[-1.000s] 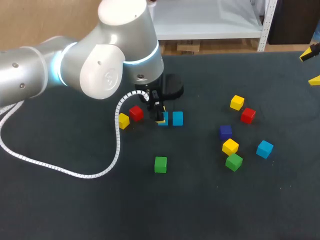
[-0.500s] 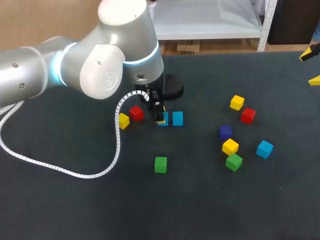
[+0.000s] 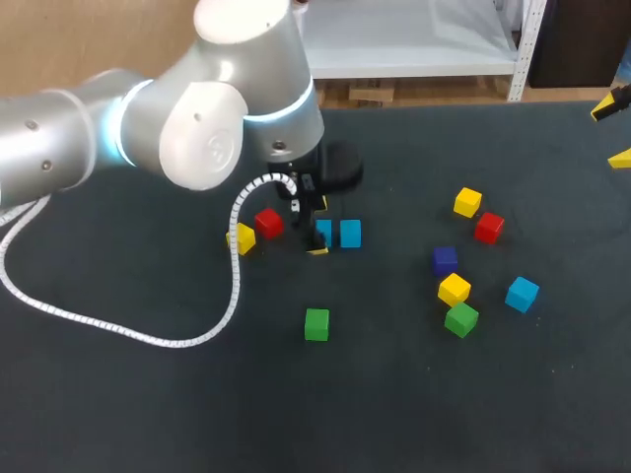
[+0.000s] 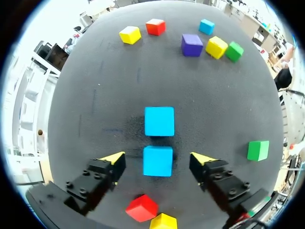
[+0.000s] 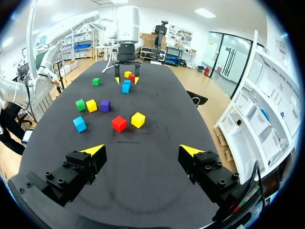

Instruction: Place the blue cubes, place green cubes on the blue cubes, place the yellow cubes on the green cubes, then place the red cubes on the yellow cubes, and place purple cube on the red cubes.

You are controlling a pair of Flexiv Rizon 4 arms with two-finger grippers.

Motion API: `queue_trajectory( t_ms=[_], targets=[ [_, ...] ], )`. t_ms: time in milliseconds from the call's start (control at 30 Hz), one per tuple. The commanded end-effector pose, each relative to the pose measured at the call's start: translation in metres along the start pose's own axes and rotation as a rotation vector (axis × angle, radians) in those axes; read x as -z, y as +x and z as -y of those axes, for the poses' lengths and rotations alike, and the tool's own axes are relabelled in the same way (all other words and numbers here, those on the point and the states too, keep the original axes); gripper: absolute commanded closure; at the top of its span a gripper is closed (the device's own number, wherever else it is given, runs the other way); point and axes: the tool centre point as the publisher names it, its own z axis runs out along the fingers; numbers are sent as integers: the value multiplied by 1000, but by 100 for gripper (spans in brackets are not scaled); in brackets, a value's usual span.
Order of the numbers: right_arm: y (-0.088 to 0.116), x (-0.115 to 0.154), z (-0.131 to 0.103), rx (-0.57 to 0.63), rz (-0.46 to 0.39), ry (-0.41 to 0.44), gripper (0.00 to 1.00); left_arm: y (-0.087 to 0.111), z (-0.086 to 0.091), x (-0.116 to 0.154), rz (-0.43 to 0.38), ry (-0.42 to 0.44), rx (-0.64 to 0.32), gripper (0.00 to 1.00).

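Observation:
Two blue cubes sit side by side mid-table. My left gripper is open and straddles the left blue cube, with a gap on each side. The second blue cube lies just right of it. A red cube and a yellow cube lie left of the left gripper. A green cube stands alone nearer the front. At the right lie a yellow cube, red cube, purple cube, yellow cube, green cube and a third blue cube. My right gripper hangs open and holds nothing at the table's far right edge.
A white coiled cable from my left arm lies looped on the dark table at the left. The left arm's big elbow hangs over the back-left area.
My left gripper has opened and let go of the blue cube, which stays on the table beside the other blue cube. The right arm has not moved.

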Motion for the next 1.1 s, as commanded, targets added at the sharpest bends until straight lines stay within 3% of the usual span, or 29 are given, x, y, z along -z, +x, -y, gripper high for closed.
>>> queue_trajectory(
  t_ms=[33,300,533,733,900,1100],
  targets=[
    [0,0,-1,1,-1,4,0,9,7,19,40,-17,24,0],
    [0,0,-1,1,-1,4,0,37,20,64,133,-76,123,0],
    [0,0,-1,1,-1,4,0,74,31,98,274,-104,154,0],
    [0,0,-1,1,-1,4,0,111,38,116,371,-44,88,0],
    [0,0,-1,1,-1,4,0,143,41,125,442,16,97,0],
    [0,0,-1,1,-1,4,0,167,39,133,467,43,59,0]
  ],
)
